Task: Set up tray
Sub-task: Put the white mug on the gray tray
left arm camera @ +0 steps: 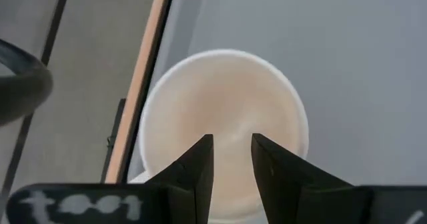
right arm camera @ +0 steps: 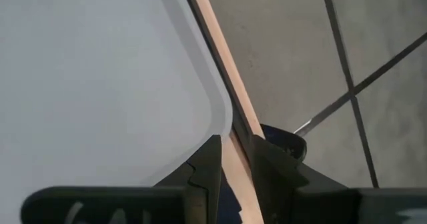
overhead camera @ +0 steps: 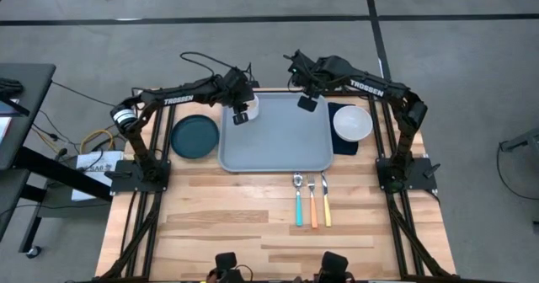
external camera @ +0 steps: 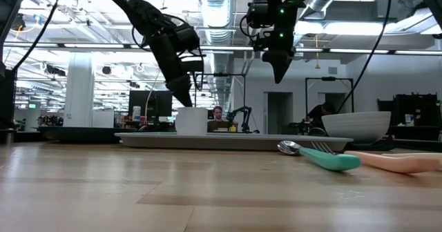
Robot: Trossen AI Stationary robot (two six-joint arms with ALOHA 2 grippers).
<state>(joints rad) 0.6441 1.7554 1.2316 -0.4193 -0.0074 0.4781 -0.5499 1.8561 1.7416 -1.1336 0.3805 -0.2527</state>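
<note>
The light blue-grey tray (overhead camera: 278, 140) lies flat on the far middle of the table. A white cup (overhead camera: 252, 106) stands upright in the tray's far-left corner, its mouth open in the left wrist view (left arm camera: 223, 117). My left gripper (overhead camera: 240, 116) hangs over the cup's left rim, fingers pointing down and a narrow gap apart (left arm camera: 232, 144); in the low view (external camera: 186, 102) its tips are just above the rim. My right gripper (overhead camera: 307, 103) hovers well above the tray's far-right corner (right arm camera: 217, 111), also a narrow gap apart (external camera: 280, 76).
A round dark teal plate (overhead camera: 195, 136) lies left of the tray. A white bowl (overhead camera: 353, 123) sits on a dark navy napkin (overhead camera: 342, 144) to its right. Teal, orange and yellow cutlery (overhead camera: 310, 200) lies near of the tray. Bare wood (overhead camera: 219, 232) spreads toward the near edge.
</note>
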